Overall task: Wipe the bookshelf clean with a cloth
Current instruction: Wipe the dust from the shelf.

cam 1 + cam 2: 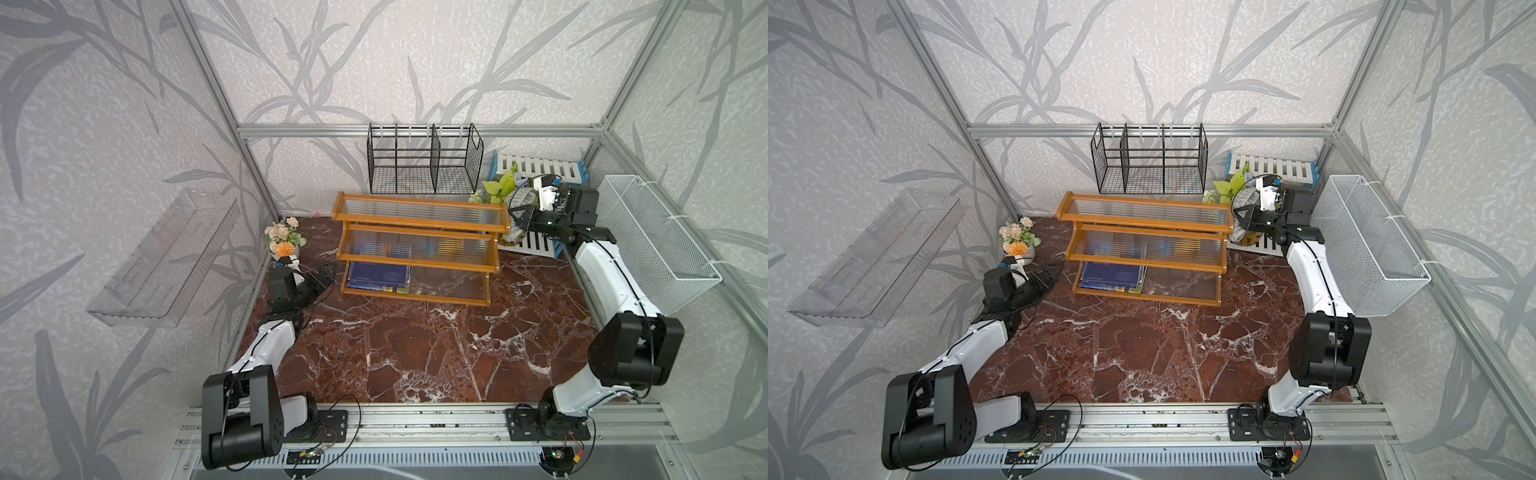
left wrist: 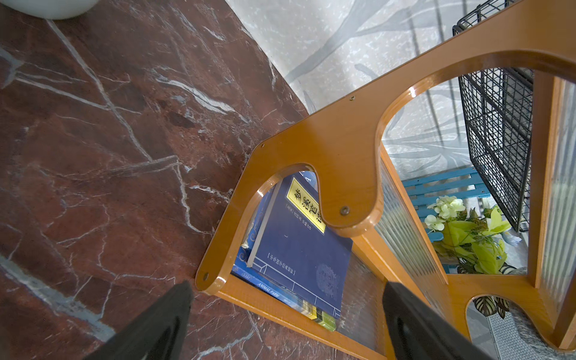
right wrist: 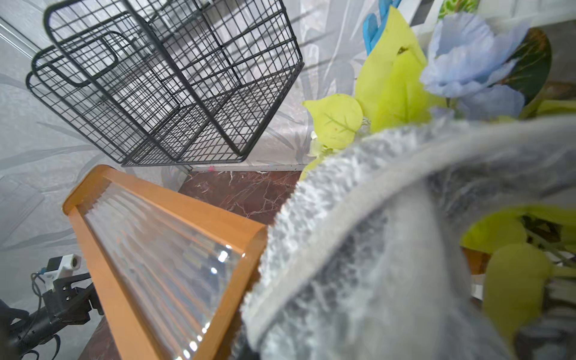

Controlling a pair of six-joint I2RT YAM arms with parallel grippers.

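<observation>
Right wrist view: shows the cloth (image 3: 389, 249) bunched by the right end of the bookshelf's (image 3: 156, 255) top tier, pinched in the right gripper (image 1: 519, 214). Finds the bookshelf toward the back edge of the marble table (image 1: 415, 353). Leaves the left gripper (image 2: 286, 290) gaping, empty, beside the bottom tier's left end. Likely about to start wiping: lay the cloth flat, sweep along the ribs, avoid snagging the leafy plant (image 1: 503, 185).

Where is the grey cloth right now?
In both top views the cloth is at the right end of the bookshelf's top board, beside the green-leaved plant.
</observation>
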